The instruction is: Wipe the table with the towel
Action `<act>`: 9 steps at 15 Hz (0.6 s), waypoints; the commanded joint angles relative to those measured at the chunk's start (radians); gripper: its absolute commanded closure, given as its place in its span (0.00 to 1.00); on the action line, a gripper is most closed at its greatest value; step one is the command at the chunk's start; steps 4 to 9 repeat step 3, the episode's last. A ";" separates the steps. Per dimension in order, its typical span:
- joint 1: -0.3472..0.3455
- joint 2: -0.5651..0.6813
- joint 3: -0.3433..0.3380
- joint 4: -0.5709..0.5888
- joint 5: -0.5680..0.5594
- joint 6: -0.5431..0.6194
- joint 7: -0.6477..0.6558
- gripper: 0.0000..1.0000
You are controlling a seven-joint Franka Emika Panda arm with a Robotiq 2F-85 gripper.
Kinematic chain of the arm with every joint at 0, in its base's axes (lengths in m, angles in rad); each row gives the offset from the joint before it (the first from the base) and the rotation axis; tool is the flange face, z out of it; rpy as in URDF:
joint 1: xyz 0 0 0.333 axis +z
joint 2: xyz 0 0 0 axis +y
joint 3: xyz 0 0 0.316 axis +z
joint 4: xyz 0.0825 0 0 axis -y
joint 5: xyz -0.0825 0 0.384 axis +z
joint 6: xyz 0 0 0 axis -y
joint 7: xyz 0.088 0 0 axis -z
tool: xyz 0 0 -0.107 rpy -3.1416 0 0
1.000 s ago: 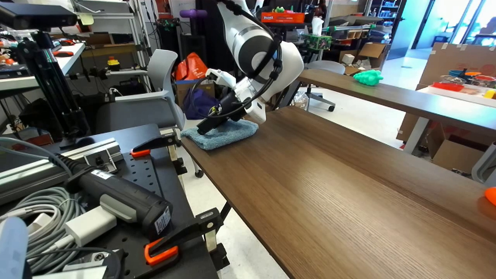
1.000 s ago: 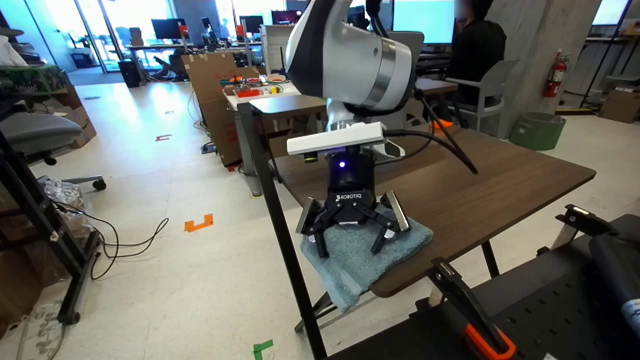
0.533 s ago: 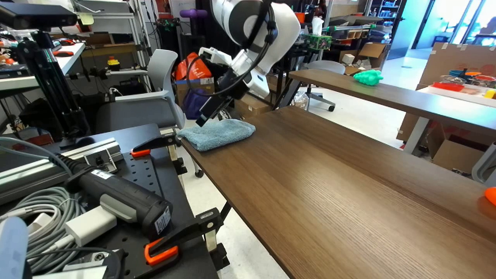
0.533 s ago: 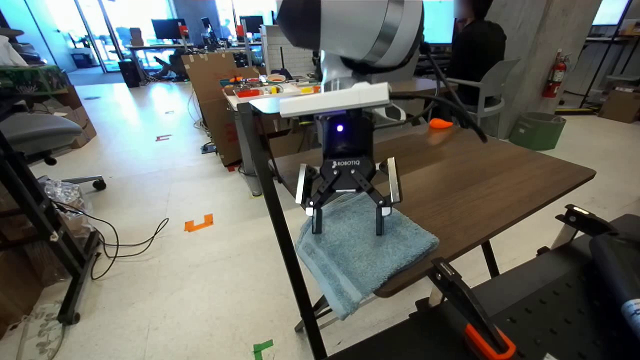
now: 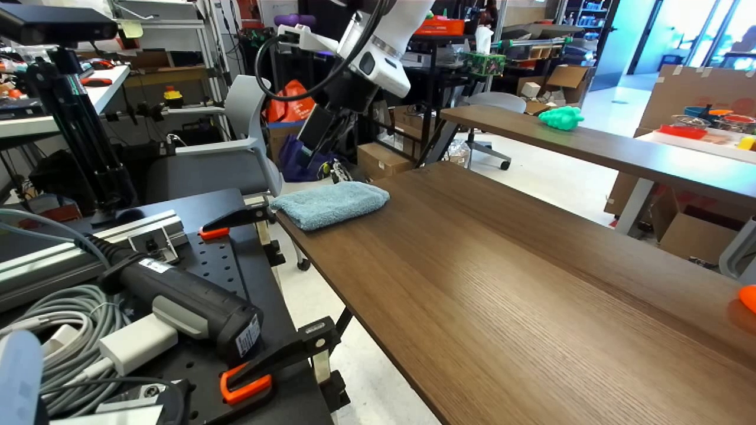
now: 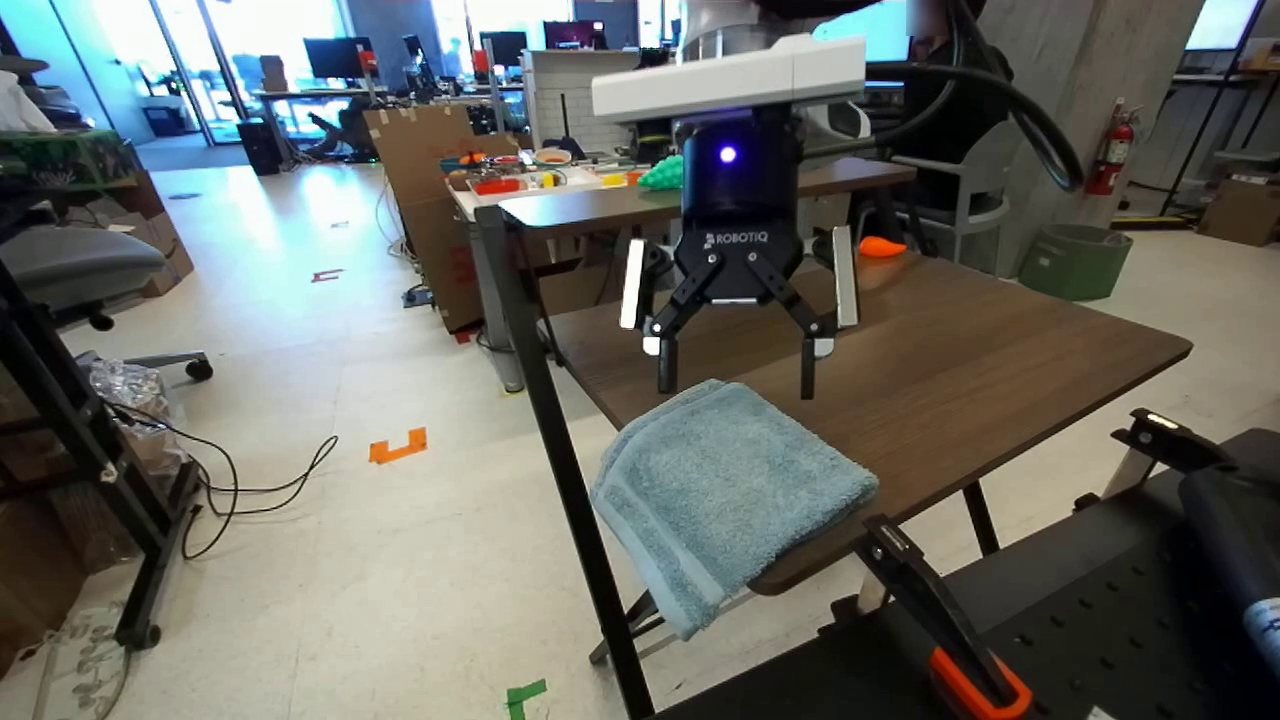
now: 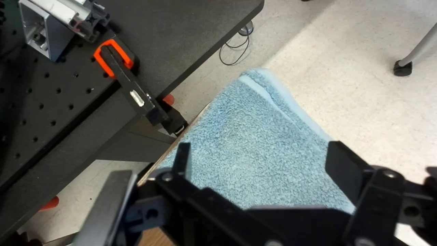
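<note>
The light blue-grey towel (image 5: 331, 203) lies folded on the end of the dark brown table (image 5: 502, 283). In an exterior view the towel (image 6: 735, 480) covers a table corner, and part hangs over the edge of the table (image 6: 980, 340). My gripper (image 6: 737, 388) is open and empty, raised above the towel with a gap below its fingertips. It also shows from the side in an exterior view (image 5: 305, 154). In the wrist view the towel (image 7: 252, 130) fills the space beneath and between the spread fingers of the gripper (image 7: 259, 150); a strip of table (image 7: 155, 237) shows at the bottom.
A black perforated bench (image 5: 248, 330) with orange-and-black clamps (image 5: 245, 383) stands beside the table across a narrow gap. An orange object (image 6: 880, 247) lies at the table's far end. A second brown table (image 5: 620, 144) holds a green item (image 5: 561, 118).
My gripper has risen from the towel's surface to well above it, staying open. The towel shifted slightly at first, then lay still on the table end.
</note>
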 commanded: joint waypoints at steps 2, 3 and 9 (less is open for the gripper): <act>-0.003 0.018 0.003 0.007 -0.002 -0.001 0.001 0.00; -0.003 0.023 0.003 0.010 -0.002 -0.001 0.001 0.00; -0.003 0.023 0.003 0.010 -0.002 -0.001 0.001 0.00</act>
